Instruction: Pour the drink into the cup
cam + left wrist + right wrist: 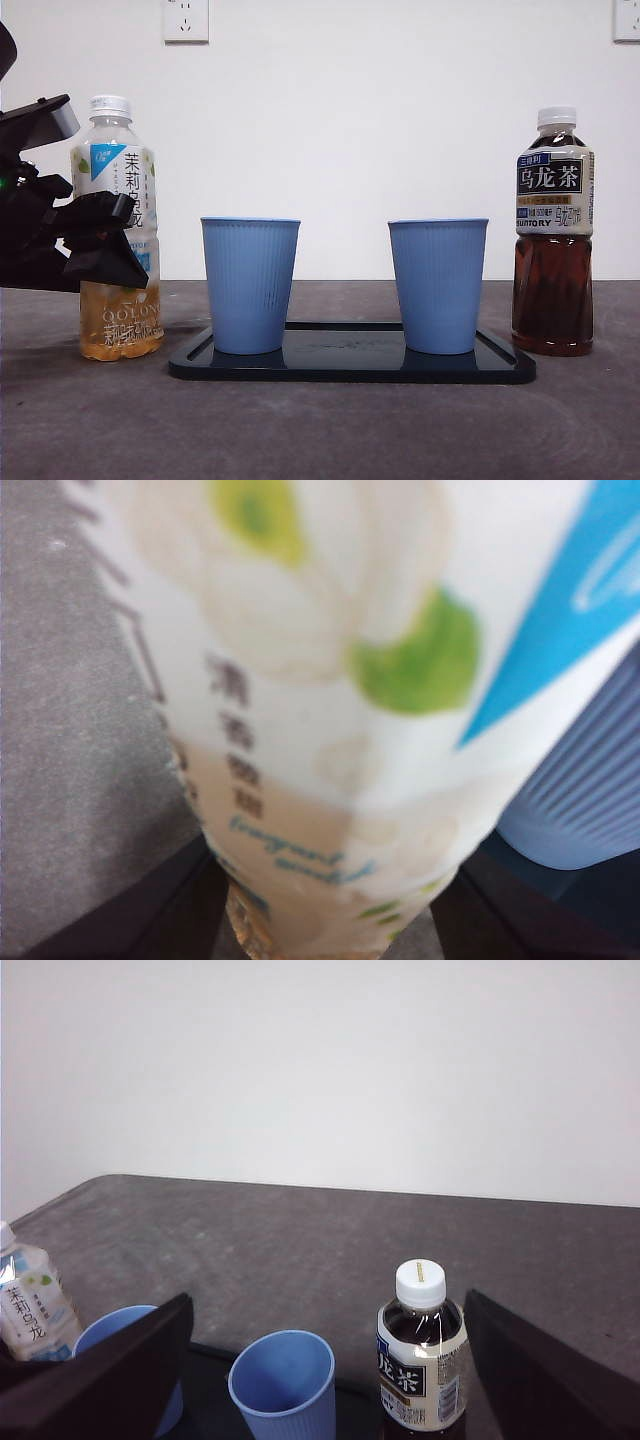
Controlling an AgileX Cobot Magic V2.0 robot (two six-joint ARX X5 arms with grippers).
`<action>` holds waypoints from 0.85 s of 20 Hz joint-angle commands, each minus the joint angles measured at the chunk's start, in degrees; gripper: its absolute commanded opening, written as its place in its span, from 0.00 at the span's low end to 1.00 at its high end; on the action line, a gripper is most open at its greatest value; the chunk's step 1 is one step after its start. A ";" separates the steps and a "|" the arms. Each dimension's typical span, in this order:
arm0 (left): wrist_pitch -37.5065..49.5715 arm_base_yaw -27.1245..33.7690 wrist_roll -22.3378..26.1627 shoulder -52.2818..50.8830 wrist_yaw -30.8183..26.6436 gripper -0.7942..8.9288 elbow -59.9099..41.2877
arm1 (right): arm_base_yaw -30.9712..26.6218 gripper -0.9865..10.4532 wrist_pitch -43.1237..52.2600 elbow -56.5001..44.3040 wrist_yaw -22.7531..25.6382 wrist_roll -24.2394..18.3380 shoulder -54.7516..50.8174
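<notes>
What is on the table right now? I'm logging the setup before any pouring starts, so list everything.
Light tea bottle: one, pale yellow drink, white cap, left of the tray.
Dark tea bottle: one, dark brown drink, white cap, right of the tray.
Cups: two, blue, upright on the tray.
Tray: one, black, centre of the table.
Left gripper: black, around the light tea bottle.
Right gripper: black, open, raised behind the dark tea bottle.

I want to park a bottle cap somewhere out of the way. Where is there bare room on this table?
Bare tabletop runs along the front, before the black tray. The tray has a free strip between the two blue cups. It is crowded by the light tea bottle, where the left gripper sits. The dark tea bottle stands close beside the tray.
</notes>
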 commanded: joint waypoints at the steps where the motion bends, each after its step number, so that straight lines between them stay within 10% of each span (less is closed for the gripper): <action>1: 0.79 -0.35 0.11 0.24 0.33 0.30 0.04 | 0.33 0.46 0.39 0.90 -0.13 -0.55 0.11; 17: -24.26 -0.35 15.32 -11.52 -5.11 0.30 12.50 | 0.33 0.46 0.37 0.90 -0.15 -0.70 0.11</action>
